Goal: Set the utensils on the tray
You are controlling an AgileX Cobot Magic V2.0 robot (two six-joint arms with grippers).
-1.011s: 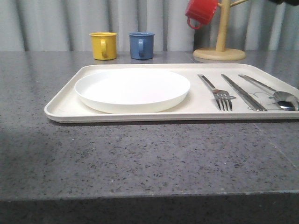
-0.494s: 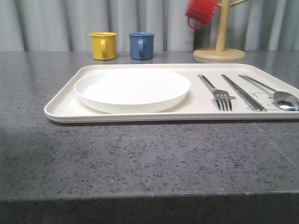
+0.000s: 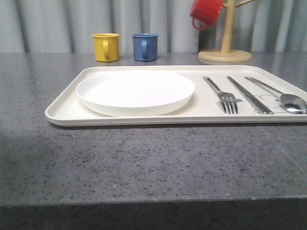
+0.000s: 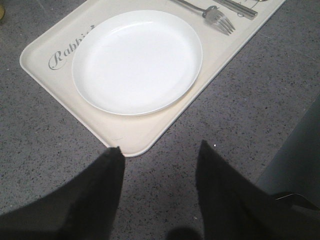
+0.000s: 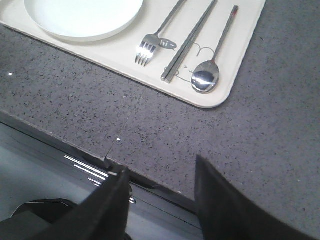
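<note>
The cream tray (image 3: 62, 110) lies on the grey table. On it are the white plate (image 3: 135, 92), the fork (image 3: 221, 93), the chopsticks (image 3: 249, 95) and the spoon (image 3: 283, 96), side by side. My left gripper (image 4: 159, 150) is open and empty above bare table, just off the corner of the tray (image 4: 130, 135) nearest the plate (image 4: 137, 60); the fork (image 4: 220, 20) lies beyond. My right gripper (image 5: 160, 167) is open and empty over the table's front edge, short of the tray (image 5: 245, 50) with fork (image 5: 150, 45), chopsticks (image 5: 187, 45) and spoon (image 5: 206, 77).
Behind the tray stand a yellow mug (image 3: 106, 46) and a blue mug (image 3: 145, 46). A wooden mug tree (image 3: 225, 48) at the back right holds a red mug (image 3: 206, 13). The table's front edge (image 5: 150, 180) drops off under my right gripper.
A dark bit of arm at the top right corner of the front view a second ago has moved out of frame. The tray and utensils have not moved.
</note>
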